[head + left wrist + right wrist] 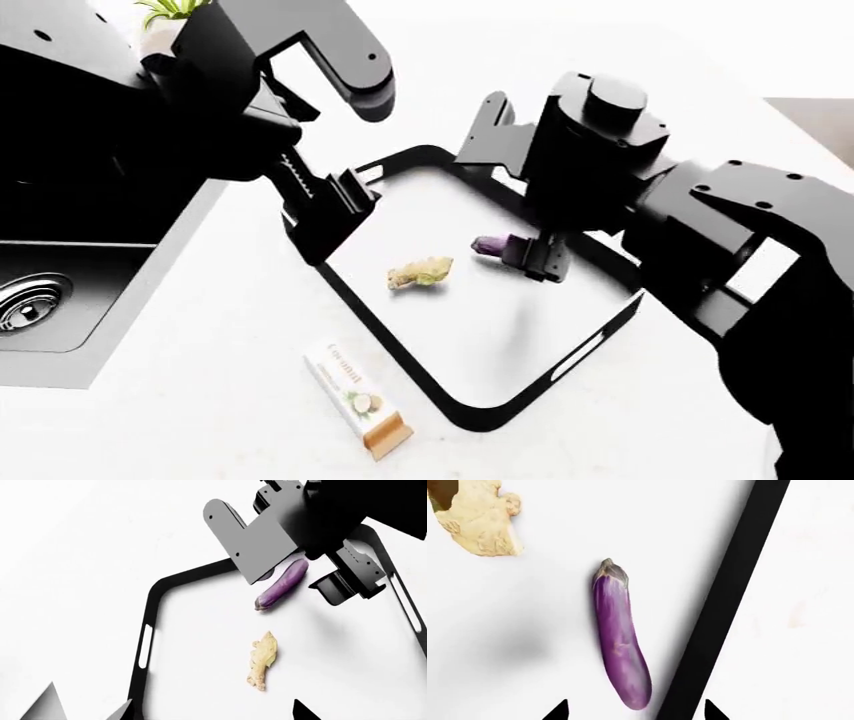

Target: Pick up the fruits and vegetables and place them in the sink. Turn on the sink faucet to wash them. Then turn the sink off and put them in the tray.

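In the head view we see the tray (461,408) at frame centre on the white worktop (200,420), with the ginger root (419,271) lying on its white floor and the eggplant (497,244) just to the right of it, the two apart. The right tool (545,262) hangs directly over the eggplant with its fingers spread; the right wrist view shows the eggplant (619,645) lying free on the tray floor beside the black rim, both fingertips clear of it. The left tool (340,150) sits at upper left of the head view, above the tray's near-left rim, its fingers spread and holding nothing. The sink (80,262) occupies the left edge, with its chrome drain strainer (24,300) visible. A white snack bar packet (356,398) lies on the worktop below the tray, at lower centre. A plant pot (163,22) shows at the top left corner.
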You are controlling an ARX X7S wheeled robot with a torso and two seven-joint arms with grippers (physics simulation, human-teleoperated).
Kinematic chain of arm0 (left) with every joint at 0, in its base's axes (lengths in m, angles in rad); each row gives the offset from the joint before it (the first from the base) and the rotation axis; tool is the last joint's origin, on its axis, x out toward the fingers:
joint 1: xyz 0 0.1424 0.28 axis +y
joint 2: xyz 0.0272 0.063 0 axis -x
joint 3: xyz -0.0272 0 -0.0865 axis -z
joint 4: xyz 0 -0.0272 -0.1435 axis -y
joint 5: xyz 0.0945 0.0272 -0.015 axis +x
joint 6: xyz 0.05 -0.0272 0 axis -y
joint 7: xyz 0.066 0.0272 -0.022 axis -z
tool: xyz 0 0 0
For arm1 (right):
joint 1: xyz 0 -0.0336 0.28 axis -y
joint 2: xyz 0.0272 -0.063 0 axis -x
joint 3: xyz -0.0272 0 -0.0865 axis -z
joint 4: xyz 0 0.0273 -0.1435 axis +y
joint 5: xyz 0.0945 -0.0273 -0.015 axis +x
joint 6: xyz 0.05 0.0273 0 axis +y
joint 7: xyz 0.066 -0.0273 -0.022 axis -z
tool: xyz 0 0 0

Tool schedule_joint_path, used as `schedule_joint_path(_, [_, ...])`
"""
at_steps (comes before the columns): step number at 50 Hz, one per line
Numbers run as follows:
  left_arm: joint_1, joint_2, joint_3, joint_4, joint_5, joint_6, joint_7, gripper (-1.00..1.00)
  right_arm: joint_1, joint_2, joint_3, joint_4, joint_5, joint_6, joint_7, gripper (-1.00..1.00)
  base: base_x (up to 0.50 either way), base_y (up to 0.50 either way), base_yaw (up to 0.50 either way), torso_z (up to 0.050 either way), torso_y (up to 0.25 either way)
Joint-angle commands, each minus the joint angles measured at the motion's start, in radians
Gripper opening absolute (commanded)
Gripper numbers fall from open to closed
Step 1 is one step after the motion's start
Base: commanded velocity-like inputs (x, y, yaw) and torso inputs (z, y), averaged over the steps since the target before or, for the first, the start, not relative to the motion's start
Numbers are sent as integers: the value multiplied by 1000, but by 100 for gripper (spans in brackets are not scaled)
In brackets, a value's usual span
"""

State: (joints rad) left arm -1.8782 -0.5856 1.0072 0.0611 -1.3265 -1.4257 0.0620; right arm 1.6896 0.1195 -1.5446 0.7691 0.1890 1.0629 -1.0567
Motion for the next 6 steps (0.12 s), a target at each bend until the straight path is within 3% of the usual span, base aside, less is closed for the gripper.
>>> schedule_joint_path(1, [-3,-3,9,2,-7,6,-3,100,51,113,52,-278,3,172,50,100,0,0,0,0,0])
schedule_joint_path(6, [-4,-11,12,5,-10,9,-1,100,63,156,77,-365,8,232,72,100,0,0,0,0,0])
